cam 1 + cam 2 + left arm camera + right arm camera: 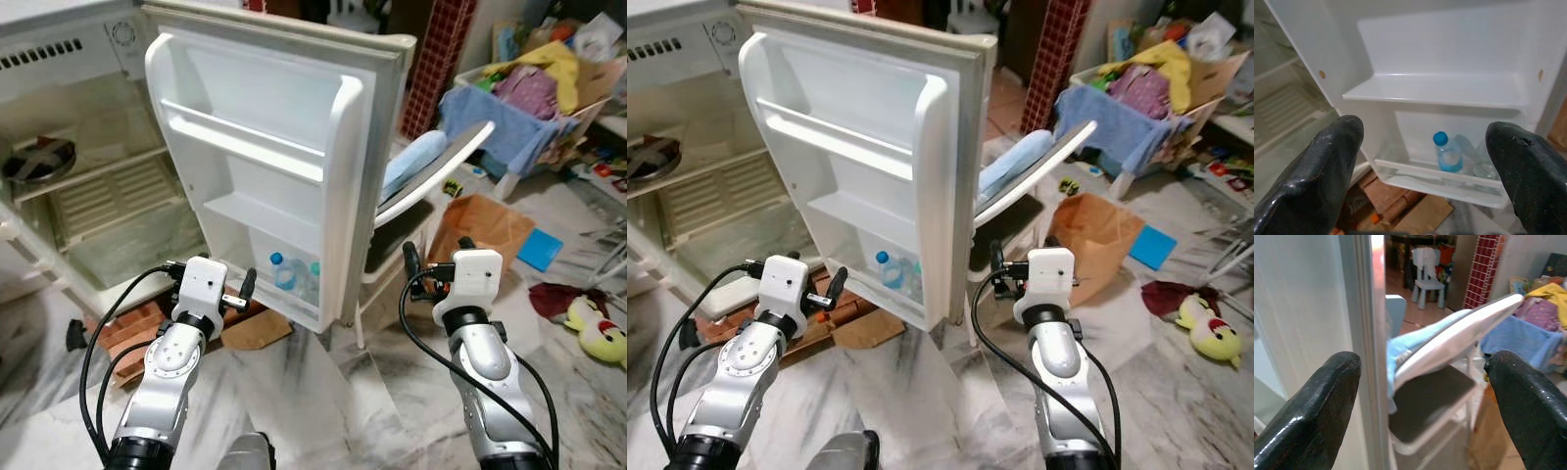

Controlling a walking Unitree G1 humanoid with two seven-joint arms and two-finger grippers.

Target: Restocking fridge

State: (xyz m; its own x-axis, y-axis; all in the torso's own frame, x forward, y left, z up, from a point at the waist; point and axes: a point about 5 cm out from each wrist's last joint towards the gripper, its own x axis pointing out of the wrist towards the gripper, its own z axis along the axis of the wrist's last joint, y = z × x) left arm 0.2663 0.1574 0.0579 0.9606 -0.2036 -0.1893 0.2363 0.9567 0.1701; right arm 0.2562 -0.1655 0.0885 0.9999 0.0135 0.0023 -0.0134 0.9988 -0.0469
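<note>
The white fridge stands open, its door swung towards me with bare upper racks. In the lowest door rack stand water bottles, one of them blue-capped. My left gripper is open and empty, held low a short way in front of that rack. My right gripper is also open and empty. It sits just past the door's outer edge, facing a white folding chair. The fridge body holds a dark round pan on a shelf.
Red bricks and a flat cardboard piece lie under the fridge front. A brown cardboard box, a basket of clothes, a blue sheet and a yellow plush toy crowd the right. Marble floor lies before me.
</note>
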